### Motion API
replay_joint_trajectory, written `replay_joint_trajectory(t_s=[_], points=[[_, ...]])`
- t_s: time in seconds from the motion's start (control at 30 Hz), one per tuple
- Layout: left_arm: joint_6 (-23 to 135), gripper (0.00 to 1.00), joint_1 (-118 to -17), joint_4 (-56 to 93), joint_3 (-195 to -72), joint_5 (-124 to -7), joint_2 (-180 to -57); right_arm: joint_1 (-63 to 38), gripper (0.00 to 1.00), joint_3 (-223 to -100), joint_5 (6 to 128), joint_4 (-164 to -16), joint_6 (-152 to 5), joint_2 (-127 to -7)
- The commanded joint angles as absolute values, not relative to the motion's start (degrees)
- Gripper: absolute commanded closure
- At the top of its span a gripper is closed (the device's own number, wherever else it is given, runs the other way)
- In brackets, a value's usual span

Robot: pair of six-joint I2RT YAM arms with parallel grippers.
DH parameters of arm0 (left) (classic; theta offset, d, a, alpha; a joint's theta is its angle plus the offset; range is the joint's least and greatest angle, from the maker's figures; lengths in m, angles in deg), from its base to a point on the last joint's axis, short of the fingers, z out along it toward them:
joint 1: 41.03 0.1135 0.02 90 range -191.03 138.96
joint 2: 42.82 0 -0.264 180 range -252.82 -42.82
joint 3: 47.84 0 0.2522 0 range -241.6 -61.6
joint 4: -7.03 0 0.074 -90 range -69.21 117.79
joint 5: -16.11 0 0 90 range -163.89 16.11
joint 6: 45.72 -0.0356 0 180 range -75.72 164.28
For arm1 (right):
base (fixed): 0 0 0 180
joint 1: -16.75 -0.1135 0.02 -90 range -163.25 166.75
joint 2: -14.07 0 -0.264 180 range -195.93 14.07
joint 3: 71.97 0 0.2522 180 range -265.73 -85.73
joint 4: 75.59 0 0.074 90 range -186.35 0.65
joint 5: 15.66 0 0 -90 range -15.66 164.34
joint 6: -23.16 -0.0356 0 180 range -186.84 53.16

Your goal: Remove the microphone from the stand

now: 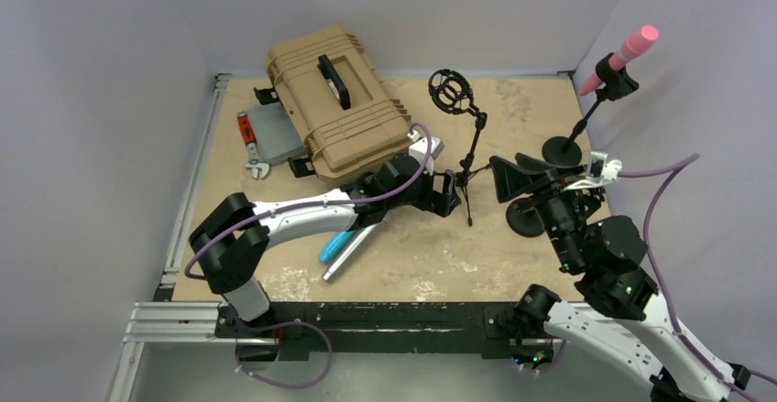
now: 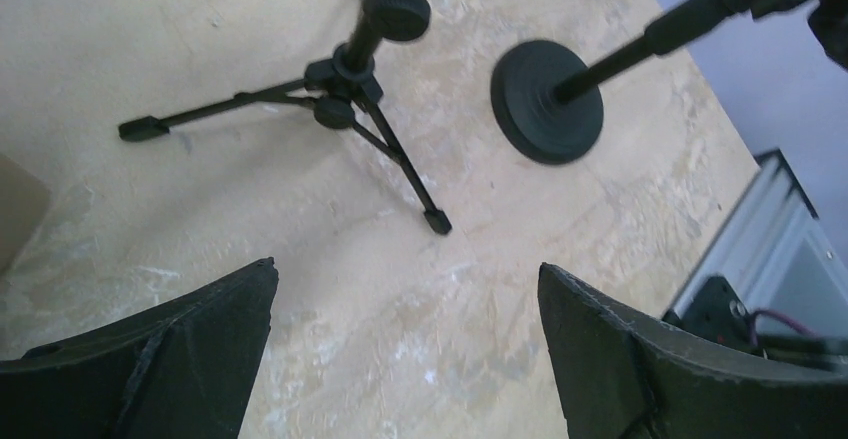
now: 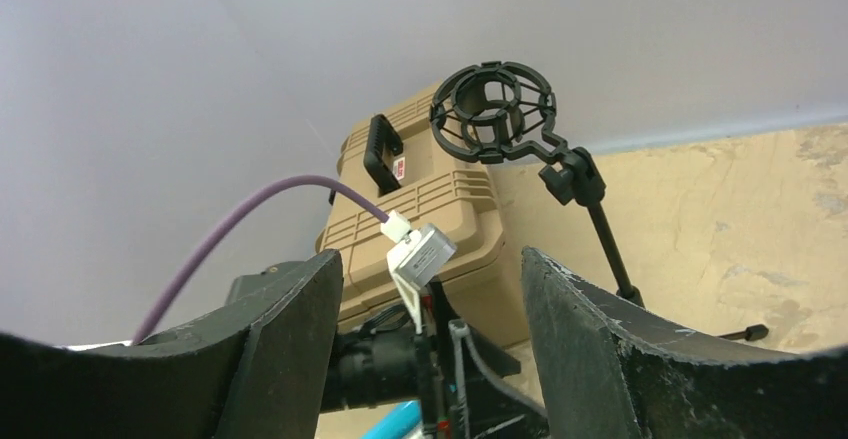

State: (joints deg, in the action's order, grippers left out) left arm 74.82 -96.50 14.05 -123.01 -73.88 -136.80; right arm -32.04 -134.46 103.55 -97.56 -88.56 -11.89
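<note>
A pink microphone [image 1: 632, 50] sits tilted in the clip of a round-base stand [image 1: 561, 151] at the back right; another stand's base shows in the left wrist view [image 2: 547, 99]. A tripod stand [image 1: 470, 159] holds an empty black shock mount [image 1: 451, 91], which also shows in the right wrist view [image 3: 492, 109]. My left gripper [image 1: 451, 193] is open and empty, low beside the tripod's legs [image 2: 345, 89]. My right gripper [image 1: 513, 199] is open and empty, between the two stands, pointing left.
A tan hard case [image 1: 337, 100] lies at the back left with a grey tool [image 1: 266, 136] beside it. A blue and silver cylinder [image 1: 344, 251] lies on the table under my left arm. Walls close in the back and right sides.
</note>
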Motion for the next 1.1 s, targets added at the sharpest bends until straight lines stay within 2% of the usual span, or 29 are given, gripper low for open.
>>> replay_joint_trajectory(t_s=[0.0, 0.23, 0.33, 0.6, 0.83, 1.07], points=[[76.3, 0.00, -97.1, 3.7, -126.6, -85.2, -140.0, -32.1, 0.36, -134.8, 107.2, -99.5, -89.0, -7.8], [75.2, 0.04, -97.3, -2.7, -128.1, -90.6, -144.5, -32.1, 0.37, -133.4, 109.7, -100.3, -89.1, -2.5], [70.1, 0.09, -97.3, -12.7, -126.0, -90.1, -146.7, -32.1, 0.37, -133.4, 109.3, -100.3, -89.2, -2.7], [62.5, 0.30, -97.3, -26.9, -125.8, -88.8, -152.4, -32.1, 0.37, -132.7, 108.8, -100.5, -90.0, -5.1], [61.9, 0.44, -97.3, -26.1, -127.0, -88.0, -153.3, -32.1, 0.38, -132.3, 108.3, -100.5, -90.6, -5.5], [63.9, 0.45, -97.3, -25.8, -127.5, -86.9, -154.1, -32.1, 0.38, -132.6, 108.1, -100.4, -90.7, -5.8]])
